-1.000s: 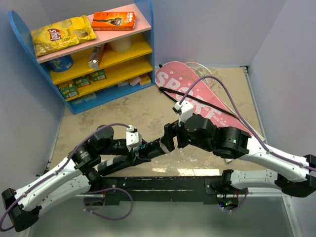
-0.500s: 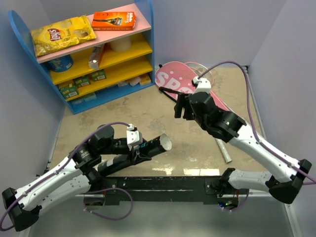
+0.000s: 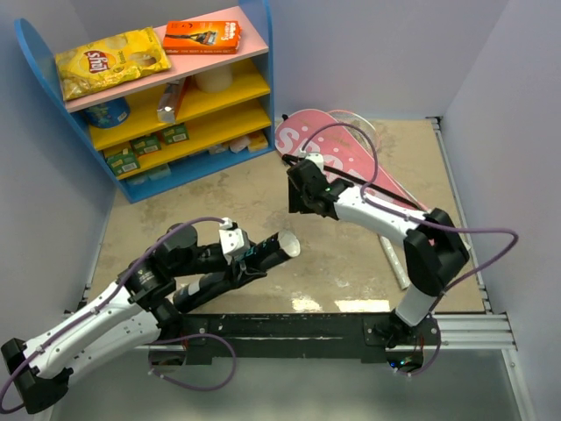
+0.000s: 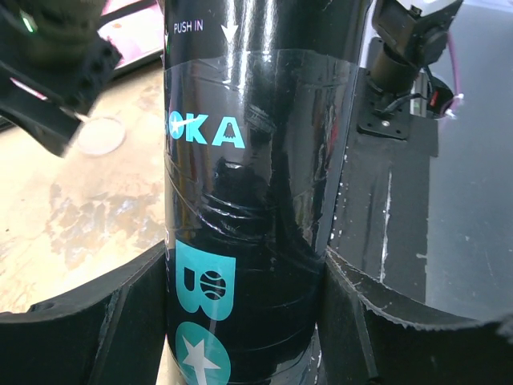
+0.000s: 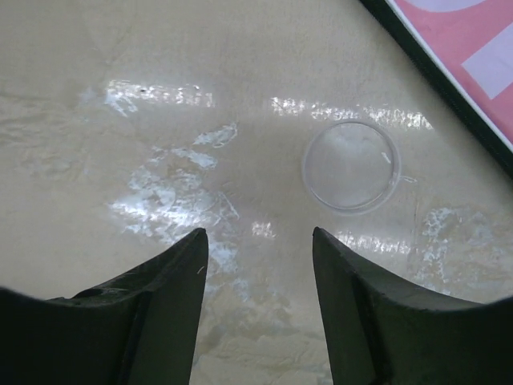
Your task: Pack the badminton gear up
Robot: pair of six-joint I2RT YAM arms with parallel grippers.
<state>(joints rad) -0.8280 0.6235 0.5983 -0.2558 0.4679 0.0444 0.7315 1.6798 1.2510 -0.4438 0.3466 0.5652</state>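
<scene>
Two grippers; state of each? —kim
Left gripper (image 4: 244, 257) clamped on the tube (image 4: 248, 160), a finger each side; tube slants out over the table (image 3: 219, 193); touching it or not, can't tell. Right gripper (image 5: 259, 273): jaws apart, nothing between; over bare table, clear lid (image 5: 350, 166) just ahead. —raj
Readable text? —kim
Tube: "PUSH IN" plus down arrow; teal "OKA", leading letters lost round the curve; below, "B", "O", a star, cut off by the frame. Cover (image 3: 294, 139): white "SPOR", rest behind the right arm; lies far right, black edge near the lid. Chip bag (image 3: 112, 61) on the shelf (image 3: 241, 81): "Lay's"; box (image 3: 202, 37) print too small; lower shelf labels unreadable. —raj
Hidden? —kim
Tube mouth shows pale from above; contents can't tell. Racket (image 3: 394, 263): only a short stretch of shaft beside the right arm and, faintly, part of the head past the cover; rest covered. —raj
</scene>
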